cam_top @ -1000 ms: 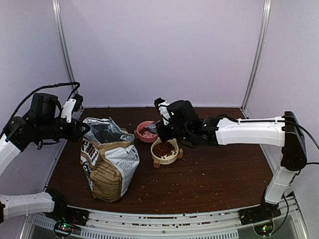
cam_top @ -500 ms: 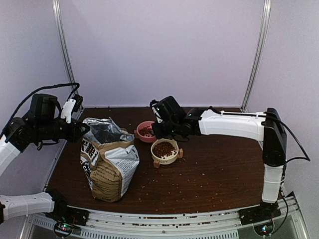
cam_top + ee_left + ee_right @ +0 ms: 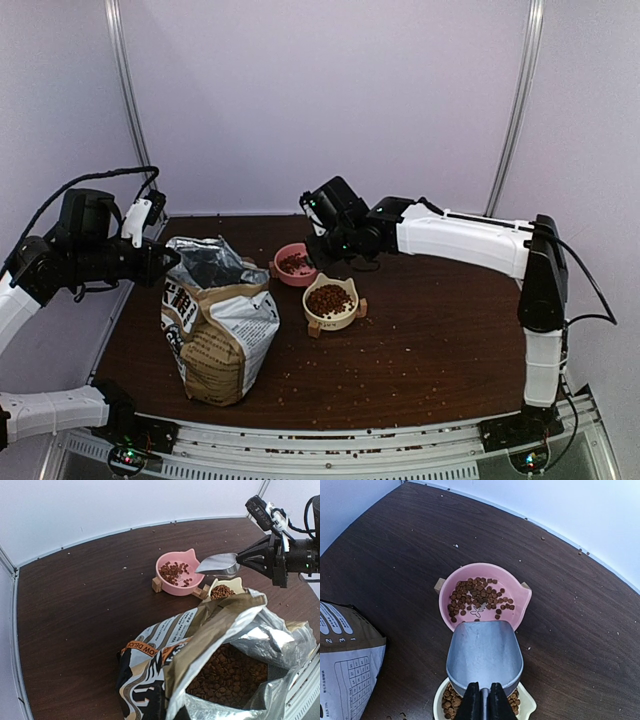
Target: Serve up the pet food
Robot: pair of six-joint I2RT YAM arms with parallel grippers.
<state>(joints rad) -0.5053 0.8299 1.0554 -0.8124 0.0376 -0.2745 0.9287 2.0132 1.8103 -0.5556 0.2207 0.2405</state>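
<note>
Right gripper (image 3: 481,700), clamped on the empty scoop (image 3: 485,650), has pulled back over the pink bowl (image 3: 521,596) and its pet food (image 3: 476,596). I can't tell the left gripper (image 3: 163,261) grip. There's open tabletop (image 3: 390,545) beyond the bowl.

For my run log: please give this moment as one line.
right gripper: shut on scoop | scoop: empty, above bowls | pet food: in pink bowl, cream bowl, bag | left gripper: by bag, unclear
</note>
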